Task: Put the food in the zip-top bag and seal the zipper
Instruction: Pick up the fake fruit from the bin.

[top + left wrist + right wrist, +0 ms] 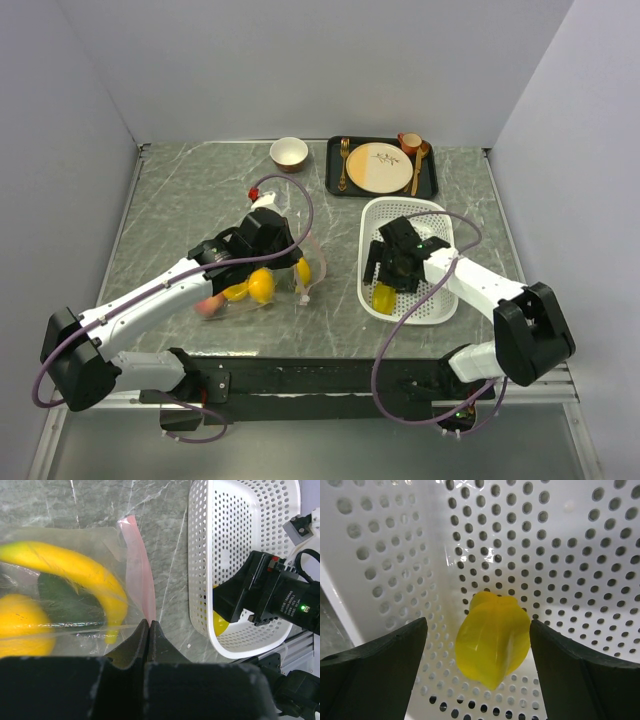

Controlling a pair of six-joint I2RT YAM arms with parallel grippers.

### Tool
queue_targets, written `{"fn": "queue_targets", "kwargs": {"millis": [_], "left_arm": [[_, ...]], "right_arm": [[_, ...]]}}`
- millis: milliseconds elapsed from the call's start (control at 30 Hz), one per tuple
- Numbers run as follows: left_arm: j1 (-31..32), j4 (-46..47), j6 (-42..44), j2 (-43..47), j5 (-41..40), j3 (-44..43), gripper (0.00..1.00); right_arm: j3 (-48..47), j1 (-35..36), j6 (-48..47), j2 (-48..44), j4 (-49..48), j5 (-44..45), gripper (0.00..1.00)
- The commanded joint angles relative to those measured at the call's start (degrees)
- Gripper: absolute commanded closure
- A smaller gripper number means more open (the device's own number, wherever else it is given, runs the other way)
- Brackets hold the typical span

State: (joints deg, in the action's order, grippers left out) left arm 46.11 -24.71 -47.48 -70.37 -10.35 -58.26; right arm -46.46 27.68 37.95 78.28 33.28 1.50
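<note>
Top camera looks down over the table [170,200] from its near edge. Left wrist, close above the zip-top bag [95,540], shares the white basket [235,540], frame right; right wrist peers inside it.

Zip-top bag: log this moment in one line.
left jaws: shut on zip-top bag; right jaws: open around yellow-green piece in basket; bagged: banana

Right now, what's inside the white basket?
One yellow fruit piece lies on the floor of the white basket, between the fingers of the open right pincer. In the top view the arm covers part of the basket, so anything beneath it is hidden.
</note>
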Motion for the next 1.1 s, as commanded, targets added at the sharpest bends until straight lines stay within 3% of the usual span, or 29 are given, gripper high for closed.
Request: {"fn": "queue_targets", "kwargs": {"millis": [0, 500, 600, 833, 1000, 1067], "left_arm": [[-0.14, 1.16, 0.29, 0.58, -0.02, -0.45, 0.99], [-0.14, 1.59, 0.11, 0.50, 0.33, -0.54, 0.99], [-0.14, 1.77, 0.11, 0.50, 0.59, -0.45, 0.99], [-0.14, 1.51, 0.29, 0.67, 0.42, -0.89, 0.99], [-0.14, 1.59, 0.11, 0.85, 0.42, -0.45, 0.99], [-0.14, 1.68, -0.06, 1.02, 0.42, -0.28, 0.99]], "right_arm": [[0.40, 0.97, -0.60, 0.38, 0.30, 2.81, 0.10], [0.40, 2.55, 0.36, 2.05, 0.39, 3.42, 0.13], [0.67, 2.55, 0.45, 2.14, -0.05, 3.51, 0.29], [0.75, 2.55, 0.98, 1.79, -0.23, 4.30, 0.41], [0.05, 2.64, 0.63, -0.14, 0.21, 5.44, 0.59], [-0.65, 2.55, 0.45, -0.50, 0.99, 6.49, 0.61]]}}
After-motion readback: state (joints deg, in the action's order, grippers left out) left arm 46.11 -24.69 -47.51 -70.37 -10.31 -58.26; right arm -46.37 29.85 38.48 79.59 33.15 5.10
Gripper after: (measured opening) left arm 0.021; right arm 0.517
